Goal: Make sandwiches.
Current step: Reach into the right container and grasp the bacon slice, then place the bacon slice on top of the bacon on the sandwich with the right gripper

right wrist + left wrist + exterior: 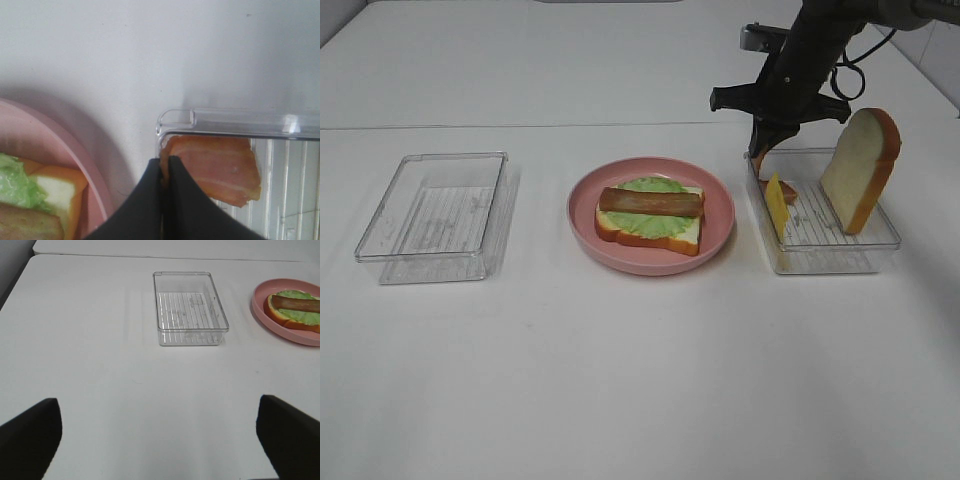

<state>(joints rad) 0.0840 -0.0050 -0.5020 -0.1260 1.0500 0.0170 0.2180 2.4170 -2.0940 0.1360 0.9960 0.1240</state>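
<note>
Pinching a brown bacon strip (215,170) by its edge inside a clear plastic tray (240,122).
Right claw (165,162) tips pressed together; left claw (157,405) spread wide, empty.

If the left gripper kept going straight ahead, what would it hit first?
Likely the empty clear tray, almost dead ahead of the left gripper; if its line slopes down, the white table first.

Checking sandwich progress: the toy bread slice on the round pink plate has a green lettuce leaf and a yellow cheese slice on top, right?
Not quite. On the round pink plate, the toy white bread slice carries the green lettuce leaf, but what lies on top is a brown bacon strip, not cheese. The yellow cheese slice is in the right-hand clear plastic tray. The exterior high view shows this.
</note>
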